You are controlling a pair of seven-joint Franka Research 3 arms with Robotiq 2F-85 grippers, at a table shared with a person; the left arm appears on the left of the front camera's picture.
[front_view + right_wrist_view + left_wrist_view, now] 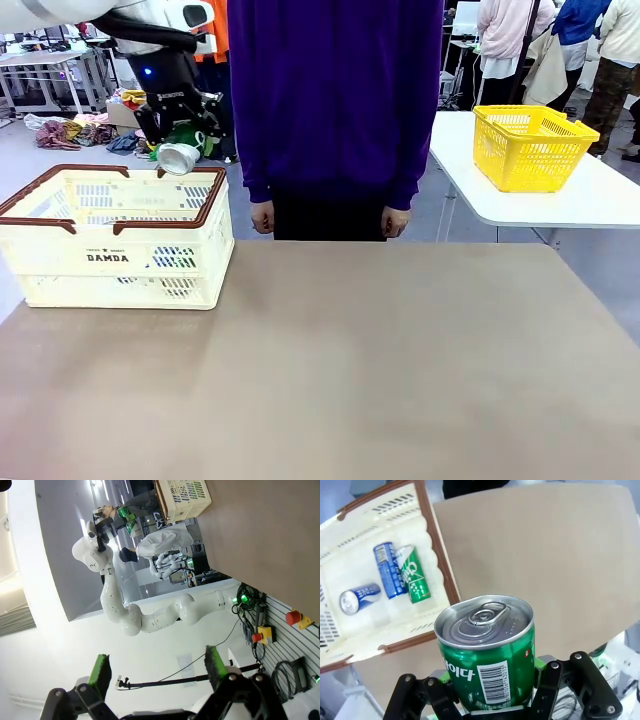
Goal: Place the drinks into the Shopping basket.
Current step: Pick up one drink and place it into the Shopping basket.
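Note:
My left gripper [180,138] is shut on a green can [180,156] with a silver end, held tilted in the air above the far right rim of the cream Shopping basket [60,262]. In the left wrist view the held green can [487,655] fills the foreground between the black fingers [420,697]. Below it lies the Shopping basket [441,555], holding two blue cans [359,598] [386,570] and one green can [415,575] on their sides. My right gripper [157,667] stands open, its green pads [100,672] apart with nothing between them.
A person in a purple top [335,100] stands at the far edge of the brown table [350,360], hands down. A yellow basket [530,145] sits on a white table at the right. The right wrist view shows the left arm [150,617] farther off.

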